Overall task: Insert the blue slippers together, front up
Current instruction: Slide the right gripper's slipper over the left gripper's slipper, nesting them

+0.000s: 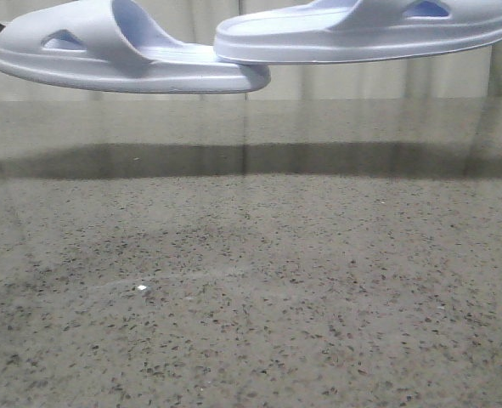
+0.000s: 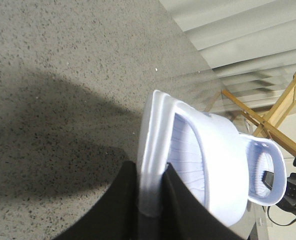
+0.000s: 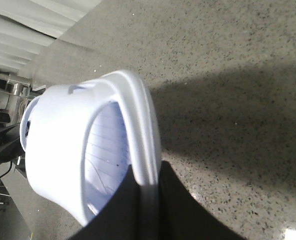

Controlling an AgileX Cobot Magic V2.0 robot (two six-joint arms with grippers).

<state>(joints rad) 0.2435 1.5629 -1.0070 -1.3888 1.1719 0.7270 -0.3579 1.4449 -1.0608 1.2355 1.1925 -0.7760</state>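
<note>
Both very pale blue slippers hang in the air above the table, soles down. In the front view the left slipper [image 1: 123,59] and the right slipper [image 1: 361,34] point heel to heel, and the right one's heel overlaps the left one's heel. My left gripper [image 2: 150,197] is shut on the sole edge of the left slipper [image 2: 198,165]. The other slipper [image 2: 265,170] shows beyond it. My right gripper [image 3: 146,200] is shut on the sole edge of the right slipper [image 3: 77,150]. The ribbed footbeds show under the straps.
The speckled grey stone table [image 1: 251,297] lies well below the slippers, with their shadows on it. Pale curtains hang behind the table's far edge. A wooden rack [image 2: 273,110] stands off the table in the left wrist view.
</note>
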